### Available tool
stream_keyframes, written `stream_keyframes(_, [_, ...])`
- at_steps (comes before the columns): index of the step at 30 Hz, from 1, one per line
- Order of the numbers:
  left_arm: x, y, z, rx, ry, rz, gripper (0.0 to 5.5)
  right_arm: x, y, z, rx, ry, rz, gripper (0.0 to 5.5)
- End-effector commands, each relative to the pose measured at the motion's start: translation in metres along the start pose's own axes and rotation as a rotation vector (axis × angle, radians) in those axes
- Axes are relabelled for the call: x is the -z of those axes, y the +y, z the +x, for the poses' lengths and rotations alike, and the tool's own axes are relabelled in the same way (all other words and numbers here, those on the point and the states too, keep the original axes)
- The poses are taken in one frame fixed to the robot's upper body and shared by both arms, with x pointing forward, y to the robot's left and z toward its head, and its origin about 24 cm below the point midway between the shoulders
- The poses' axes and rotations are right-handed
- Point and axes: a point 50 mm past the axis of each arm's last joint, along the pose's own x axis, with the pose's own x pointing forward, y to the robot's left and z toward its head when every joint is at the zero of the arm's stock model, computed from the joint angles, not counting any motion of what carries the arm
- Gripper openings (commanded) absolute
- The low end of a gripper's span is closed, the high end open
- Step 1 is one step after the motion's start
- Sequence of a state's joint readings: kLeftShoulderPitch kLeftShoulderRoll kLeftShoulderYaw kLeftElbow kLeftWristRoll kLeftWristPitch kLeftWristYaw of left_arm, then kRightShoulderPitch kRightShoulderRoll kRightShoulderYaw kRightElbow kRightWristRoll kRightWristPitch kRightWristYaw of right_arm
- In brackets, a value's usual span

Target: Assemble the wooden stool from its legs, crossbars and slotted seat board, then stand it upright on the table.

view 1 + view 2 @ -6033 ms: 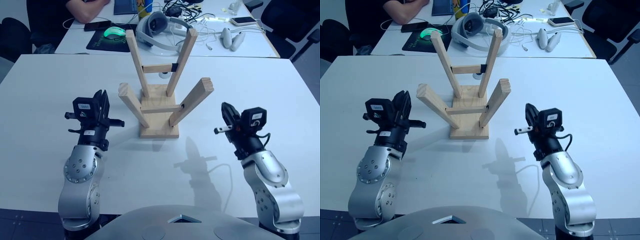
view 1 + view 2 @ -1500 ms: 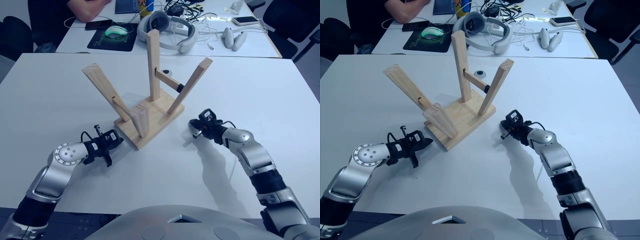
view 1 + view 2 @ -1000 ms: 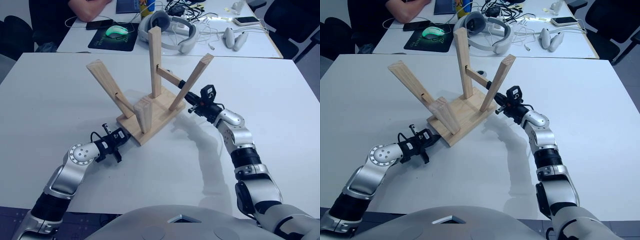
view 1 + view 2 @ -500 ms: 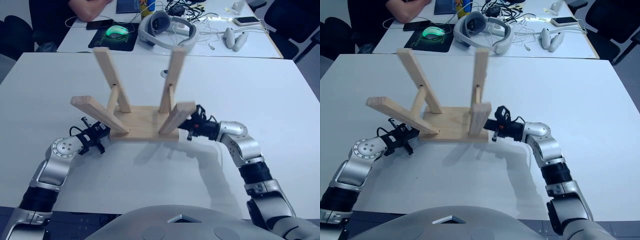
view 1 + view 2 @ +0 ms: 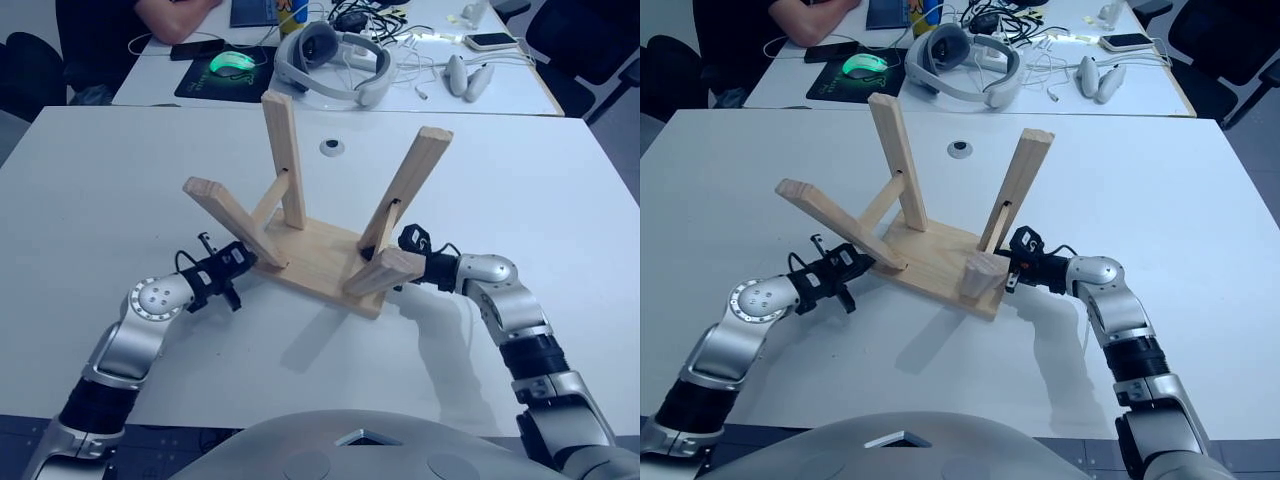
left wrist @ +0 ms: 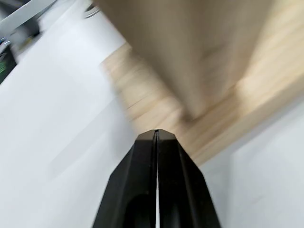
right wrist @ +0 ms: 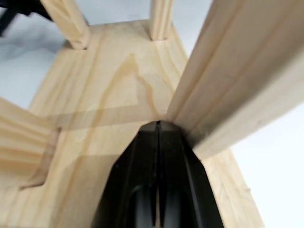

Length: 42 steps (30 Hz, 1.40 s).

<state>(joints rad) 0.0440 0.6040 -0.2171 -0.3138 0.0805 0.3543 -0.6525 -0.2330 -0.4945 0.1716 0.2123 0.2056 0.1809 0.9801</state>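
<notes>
Left gripper [image 6: 156, 133] and right gripper [image 7: 157, 124] are both pinched closed and empty, with their tips at the seat board [image 5: 312, 258]. The eye views show its legs [image 5: 284, 160] pointing up from the surface [image 5: 520, 170].

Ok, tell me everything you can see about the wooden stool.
The wooden stool is pale, unfinished-looking wood, assembled and upside down on the white table. The rectangular seat board is at the bottom, and four square legs splay upward, with crossbars joining them in pairs. The left gripper, shut, has its tip at the board's left edge beside a leg's base. The right gripper, shut, touches the right side where a leg meets the board. Whether the board lies fully flat is unclear.
</notes>
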Motion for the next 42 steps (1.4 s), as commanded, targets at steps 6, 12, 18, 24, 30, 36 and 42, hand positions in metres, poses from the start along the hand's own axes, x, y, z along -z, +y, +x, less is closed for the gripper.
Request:
stream_keyframes(6, [-0.003, -0.002, 0.003, 0.013, 0.015, 0.016, 0.02, -0.022, -0.023, 0.021, -0.065, -0.014, -0.129, 0.00])
stream_keyframes(12, [-0.005, -0.004, 0.005, 0.035, 0.009, 0.020, 0.02, -0.026, -0.035, 0.023, -0.023, -0.037, -0.171, 0.00])
stream_keyframes(18, [-0.007, -0.005, 0.008, 0.046, 0.004, 0.023, 0.02, -0.038, -0.047, 0.035, -0.016, -0.047, -0.239, 0.00])
stream_keyframes(24, [-0.004, -0.004, 0.007, 0.025, 0.011, 0.018, 0.02, -0.040, -0.046, 0.034, -0.037, -0.058, -0.255, 0.00])
stream_keyframes(30, [0.001, 0.018, -0.005, -0.113, -0.022, 0.009, 0.58, -0.021, -0.047, -0.005, 0.089, -0.073, -0.192, 0.58])
stream_keyframes(36, [0.009, 0.028, -0.021, -0.172, -0.022, 0.007, 1.34, -0.016, -0.046, -0.038, 0.147, -0.042, -0.163, 1.35])
stream_keyframes(42, [0.025, 0.031, -0.039, -0.197, 0.007, 0.023, 2.23, 0.000, -0.033, -0.049, 0.149, -0.008, -0.093, 2.27])
